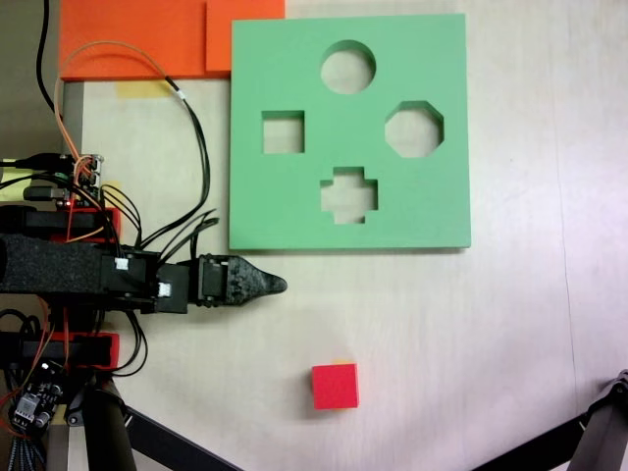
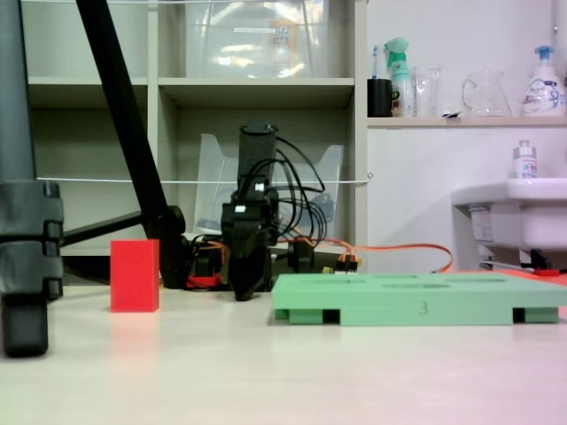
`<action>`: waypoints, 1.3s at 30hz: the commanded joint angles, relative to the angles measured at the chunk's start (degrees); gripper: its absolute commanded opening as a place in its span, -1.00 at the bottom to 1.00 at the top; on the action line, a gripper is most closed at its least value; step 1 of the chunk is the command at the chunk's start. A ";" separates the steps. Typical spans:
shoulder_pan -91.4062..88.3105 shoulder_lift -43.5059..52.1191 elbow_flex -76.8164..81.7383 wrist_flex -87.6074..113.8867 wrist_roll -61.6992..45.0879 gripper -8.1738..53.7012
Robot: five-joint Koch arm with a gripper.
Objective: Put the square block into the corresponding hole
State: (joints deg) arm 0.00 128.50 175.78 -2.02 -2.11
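My claw [image 1: 277, 285] hangs low over the surface [image 1: 442, 343], tips drawn together to a point with nothing between them. Just beyond it in the overhead fixed view, toward the top, lies the green board [image 1: 294, 59], its near edge close beside my tips. The square hole [image 1: 284, 132] sits on the board's side nearest me. The red block [image 1: 336, 386] rests on the surface below and ahead of my claw, apart from it.
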 commanded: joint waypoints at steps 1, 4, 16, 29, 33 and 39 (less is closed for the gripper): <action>-0.88 4.13 3.96 1.41 -0.70 0.36; -0.88 4.13 3.96 1.41 -0.70 0.36; 2.20 4.22 3.96 1.49 12.57 0.40; 8.79 4.22 -17.40 10.99 66.09 0.19; 8.61 3.96 -37.62 37.62 77.08 0.12; 11.34 -3.34 -62.31 60.82 78.66 0.03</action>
State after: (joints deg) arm 9.67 126.21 117.42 55.63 75.67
